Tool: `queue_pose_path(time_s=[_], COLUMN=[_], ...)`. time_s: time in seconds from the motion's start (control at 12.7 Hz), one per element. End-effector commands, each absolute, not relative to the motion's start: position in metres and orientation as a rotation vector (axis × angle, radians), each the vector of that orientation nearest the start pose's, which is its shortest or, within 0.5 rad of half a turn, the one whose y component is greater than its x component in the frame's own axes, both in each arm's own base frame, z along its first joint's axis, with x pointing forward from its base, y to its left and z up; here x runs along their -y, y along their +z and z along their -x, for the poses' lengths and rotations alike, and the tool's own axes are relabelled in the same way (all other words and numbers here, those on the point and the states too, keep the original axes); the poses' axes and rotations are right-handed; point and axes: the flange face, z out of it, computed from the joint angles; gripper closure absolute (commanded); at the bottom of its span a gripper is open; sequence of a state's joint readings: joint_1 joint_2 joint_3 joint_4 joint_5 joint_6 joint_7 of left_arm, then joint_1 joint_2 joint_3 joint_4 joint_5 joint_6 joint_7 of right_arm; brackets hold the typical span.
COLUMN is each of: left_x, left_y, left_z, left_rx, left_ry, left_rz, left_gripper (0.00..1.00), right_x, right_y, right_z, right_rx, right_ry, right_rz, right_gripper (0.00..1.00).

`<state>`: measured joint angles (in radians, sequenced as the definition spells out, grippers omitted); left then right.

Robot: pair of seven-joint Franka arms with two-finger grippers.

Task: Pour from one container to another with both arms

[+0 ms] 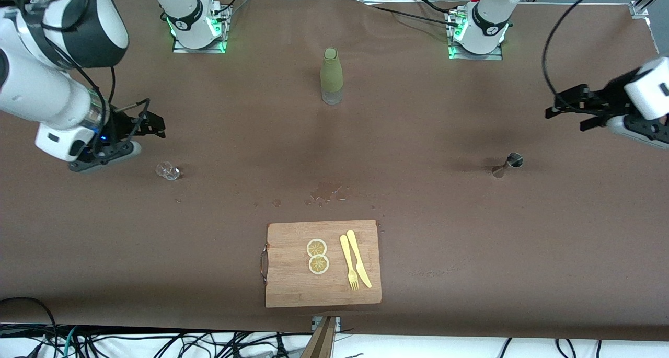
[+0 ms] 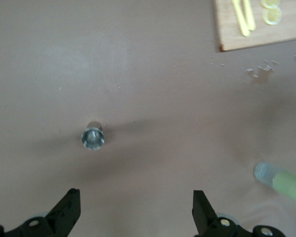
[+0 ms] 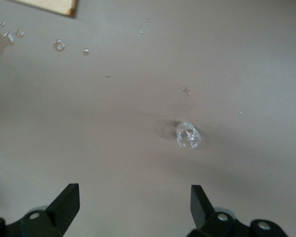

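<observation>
The right end effector [image 1: 151,124], fingers spread apart and empty, hangs high above the counter, well clear of the clear glass cup [image 1: 168,170] standing on it. The left end effector [image 1: 567,107], also spread apart, hangs near the steel jigger [image 1: 507,165], which stands apart from it.

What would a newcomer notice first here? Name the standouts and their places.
The green bottle stands alone mid-table, between the arms' bases. Nearest the front camera lies a wooden board with lemon slices and yellow cutlery. The open right gripper hangs high above the table, well clear of the glass cup; the open left gripper hangs near the steel jigger.
</observation>
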<state>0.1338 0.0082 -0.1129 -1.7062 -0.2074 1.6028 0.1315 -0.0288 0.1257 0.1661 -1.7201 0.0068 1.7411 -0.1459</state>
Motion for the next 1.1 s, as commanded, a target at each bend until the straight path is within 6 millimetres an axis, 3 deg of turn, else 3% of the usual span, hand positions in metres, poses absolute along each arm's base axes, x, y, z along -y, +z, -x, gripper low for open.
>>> queue_pose_path(time_s=[0.0, 0.32, 0.39, 0.55, 0.71, 1.03], left_x=[0.017, 0.008, 0.008, 0.010, 0.011, 0.023], left_y=[0.570, 0.585, 0.596, 0.596, 0.595, 0.597], left_z=[-0.541, -0.537, -0.532, -0.528, -0.527, -0.527], left_rx=[-0.014, -0.021, -0.016, -0.032, -0.044, -0.096], left_ry=[0.137, 0.088, 0.059, 0.080, 0.095, 0.084], left_rz=[3.227, 3.160, 3.156, 3.145, 3.141, 3.094], left_gripper=[0.00, 0.00, 0.00, 0.00, 0.00, 0.00], right_x=[-0.061, -0.007, 0.004, 0.020, 0.019, 0.009], right_y=[0.531, 0.571, 0.582, 0.603, 0.620, 0.626], right_z=[-0.560, -0.534, -0.530, -0.524, -0.524, -0.539], right_rx=[0.183, -0.117, -0.149, -0.201, -0.202, -0.230], right_ry=[0.149, 0.183, 0.166, 0.162, 0.130, 0.033], right_rz=[3.143, 3.163, 3.160, 3.151, 3.150, 3.151], right_gripper=[0.00, 0.00, 0.00, 0.00, 0.00, 0.00])
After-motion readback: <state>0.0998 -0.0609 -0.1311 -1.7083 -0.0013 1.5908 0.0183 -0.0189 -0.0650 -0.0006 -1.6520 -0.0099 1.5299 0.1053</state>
